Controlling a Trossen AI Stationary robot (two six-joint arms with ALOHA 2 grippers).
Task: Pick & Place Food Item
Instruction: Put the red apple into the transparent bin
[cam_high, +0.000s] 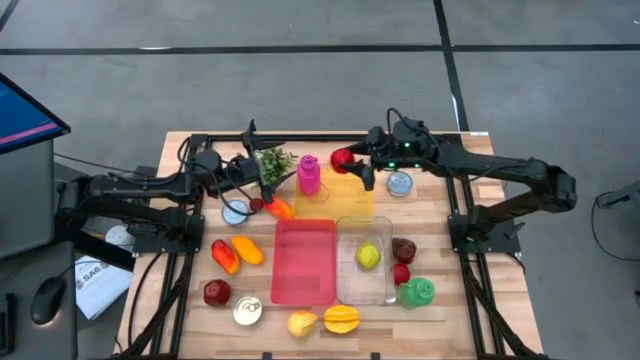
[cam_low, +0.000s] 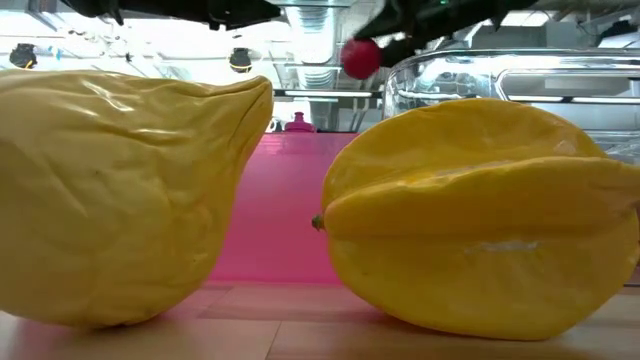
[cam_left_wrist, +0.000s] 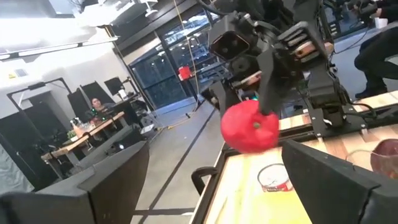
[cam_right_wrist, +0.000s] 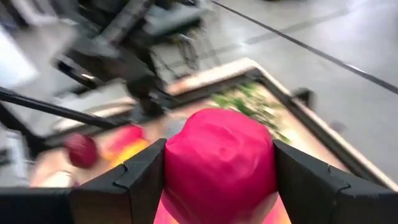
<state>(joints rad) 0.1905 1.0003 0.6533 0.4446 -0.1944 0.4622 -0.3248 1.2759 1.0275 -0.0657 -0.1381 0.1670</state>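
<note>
At table's far side: right gripper (cam_high: 352, 163) clamps red fruit (cam_high: 343, 158) | left gripper (cam_high: 262, 178) beside greens (cam_high: 274, 160), fingers spread, empty

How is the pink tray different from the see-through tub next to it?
The pink tray is solid pink and looks walled and empty; the clear tub is see-through with walls and holds a yellow-green fruit. The pink tray sits left, and the clear tub sits right. Both are rectangles, lying side by side on the wooden table.
</note>
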